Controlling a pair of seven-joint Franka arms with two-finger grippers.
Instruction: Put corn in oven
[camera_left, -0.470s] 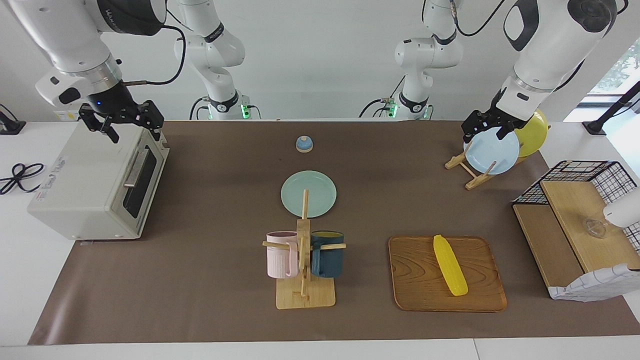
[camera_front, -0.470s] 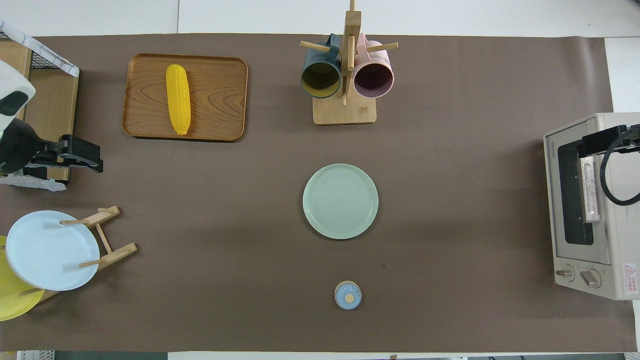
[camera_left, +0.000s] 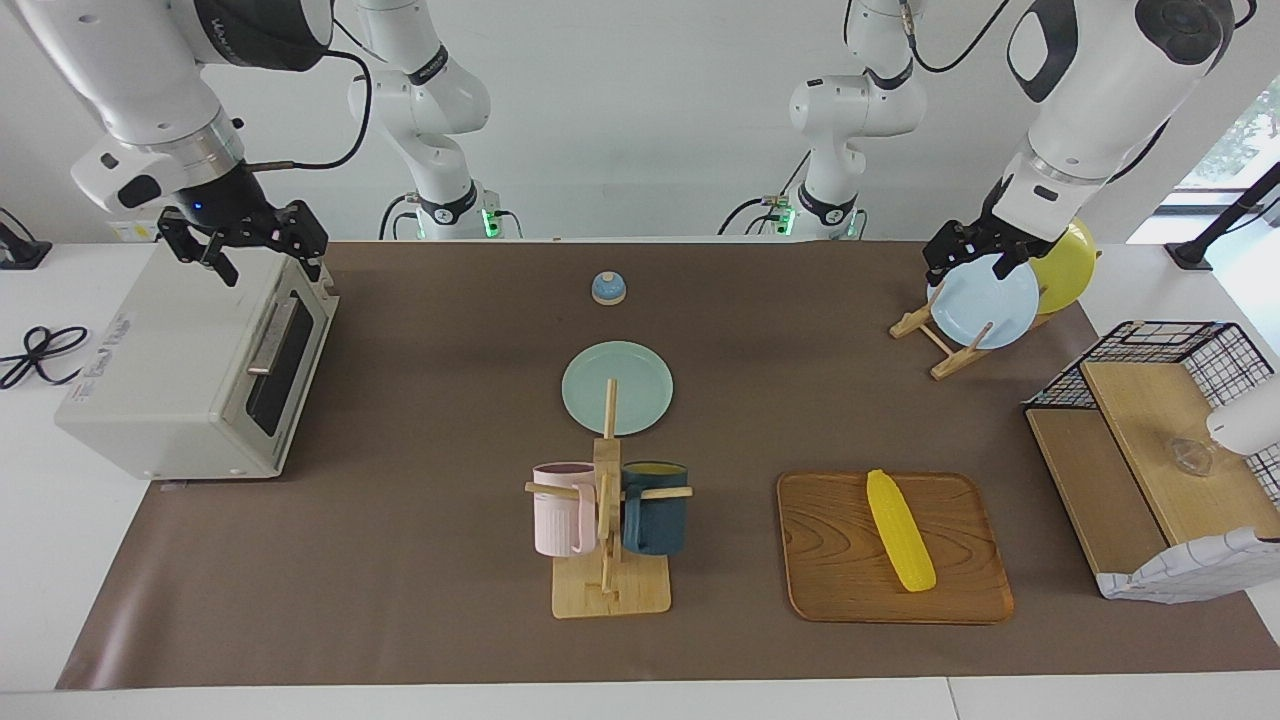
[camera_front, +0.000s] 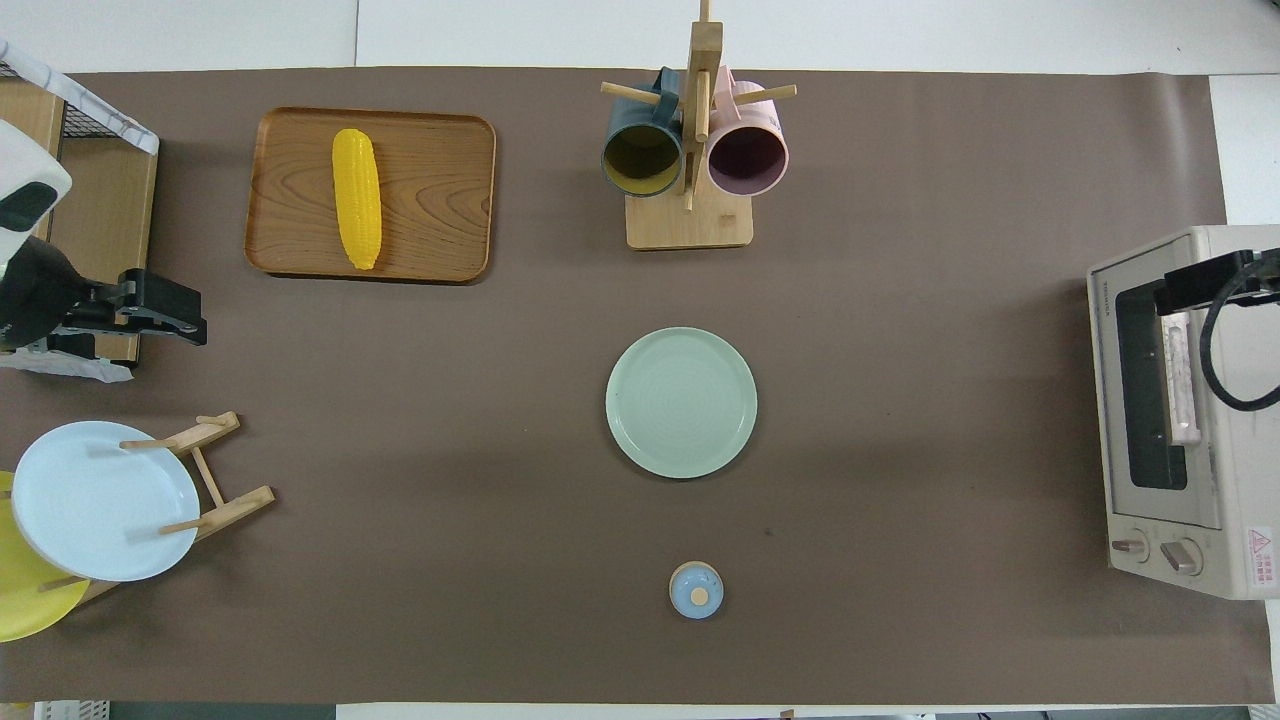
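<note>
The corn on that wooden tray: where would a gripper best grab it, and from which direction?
Probably around the middle of the corn, coming straight down from above. It lies flat on the wooden tray with nothing beside it, so both long sides are free. The fingers should close across its narrow width, not along its length; the ends taper and might slip.

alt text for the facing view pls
A corn cob lies on a wooden tray; the toaster oven sits shut at the right arm's end. The right gripper hangs over the oven, the left gripper over the plate rack.
</note>
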